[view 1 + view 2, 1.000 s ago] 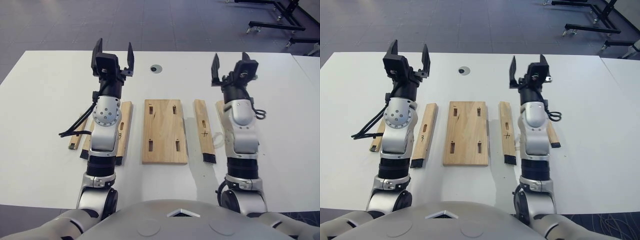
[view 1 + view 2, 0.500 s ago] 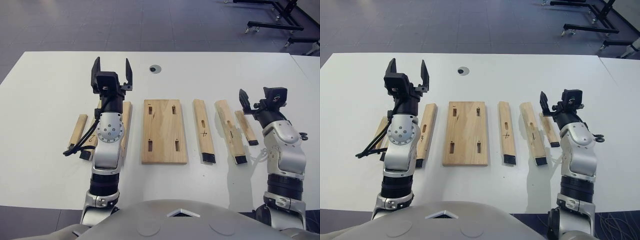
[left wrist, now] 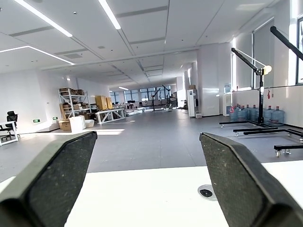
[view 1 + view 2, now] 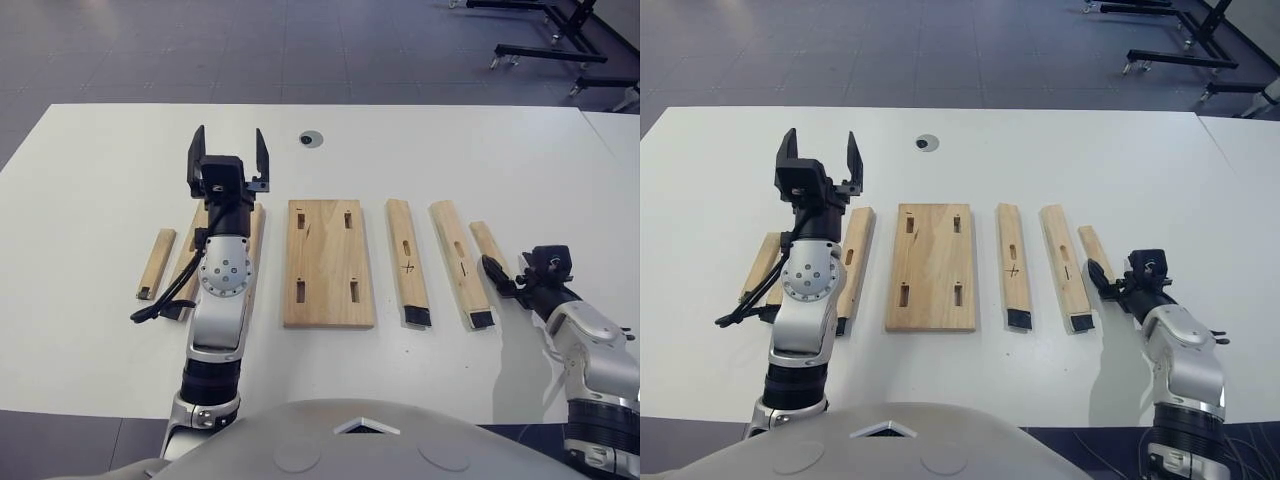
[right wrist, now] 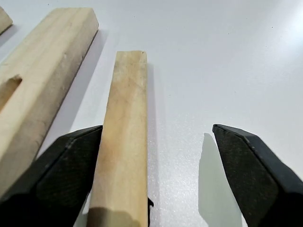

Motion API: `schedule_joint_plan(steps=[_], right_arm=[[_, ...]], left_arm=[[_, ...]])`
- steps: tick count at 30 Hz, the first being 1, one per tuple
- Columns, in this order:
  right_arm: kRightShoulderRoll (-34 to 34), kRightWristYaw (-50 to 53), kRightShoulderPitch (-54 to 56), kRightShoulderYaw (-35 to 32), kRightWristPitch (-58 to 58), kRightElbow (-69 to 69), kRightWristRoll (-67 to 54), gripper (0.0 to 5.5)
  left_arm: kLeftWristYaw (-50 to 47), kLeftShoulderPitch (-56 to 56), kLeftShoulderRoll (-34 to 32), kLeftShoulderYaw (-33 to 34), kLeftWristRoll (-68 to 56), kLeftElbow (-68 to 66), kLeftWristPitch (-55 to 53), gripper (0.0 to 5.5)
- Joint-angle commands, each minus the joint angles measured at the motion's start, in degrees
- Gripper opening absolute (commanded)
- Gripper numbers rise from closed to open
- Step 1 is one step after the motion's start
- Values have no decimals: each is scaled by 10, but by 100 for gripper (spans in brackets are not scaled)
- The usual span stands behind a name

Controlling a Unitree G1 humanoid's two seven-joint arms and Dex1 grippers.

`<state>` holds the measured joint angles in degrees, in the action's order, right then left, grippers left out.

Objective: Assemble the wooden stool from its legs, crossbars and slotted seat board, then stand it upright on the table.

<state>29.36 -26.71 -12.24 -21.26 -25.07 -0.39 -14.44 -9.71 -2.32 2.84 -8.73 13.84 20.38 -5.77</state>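
While every part lay flat and unjoined, assembly hadn't started; the step in hand looked like the first pick. Seat board (image 4: 329, 262) sat mid-worktop (image 4: 110, 150), slots up. Two slotted legs (image 4: 407, 258) lay between it and the right edge, with a short crossbar (image 5: 124, 142) nearest that edge. The left-side legs (image 4: 854, 258) and a second crossbar (image 4: 155, 263) lay toward the left edge, partly under the left arm.

Right claw (image 5: 154, 137) was low at the worktop, wide, straddling the near end of the short crossbar. One finger (image 5: 66, 175) sat tight beside the wood, contact unclear; the other was well apart. Nothing gripped. Left claw (image 4: 228, 165) was wide too, empty, held above the left-side legs and pointing toward the far edge.

Judgement: the next move calls for centring the right claw on the short crossbar, then closing and lifting level. Closing off-centre could skew the piece. It then needs a leg slot to enter, so the left claw probably has to steady a leg.
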Motion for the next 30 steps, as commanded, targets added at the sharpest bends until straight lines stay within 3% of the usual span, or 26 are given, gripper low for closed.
schedule_joint_plan(steps=[1, 16, 20, 22, 27, 30], right_arm=[[25, -30, -30, 14, -42, 19, -1, 379], [60, -68, -42, 35, -101, 37, -23, 137], [42, -49, 4, 35, -78, 52, -31, 128], [23, -19, 80, 31, -41, 68, -32, 128], [-11, 41, 290, 37, 22, 79, -36, 128], [-43, 34, 348, 78, 51, 27, -39, 128]], left_arm=[[-10, 4, 16, -4, 6, 13, -8, 399], [-26, 6, 16, -10, 7, 10, -7, 399], [-18, -5, 10, -4, 1, 1, -7, 399], [-7, -14, 11, 8, -22, -7, -11, 399], [56, -59, 26, 62, -170, -31, -54, 399], [111, -85, 23, 83, -280, -32, -111, 399]])
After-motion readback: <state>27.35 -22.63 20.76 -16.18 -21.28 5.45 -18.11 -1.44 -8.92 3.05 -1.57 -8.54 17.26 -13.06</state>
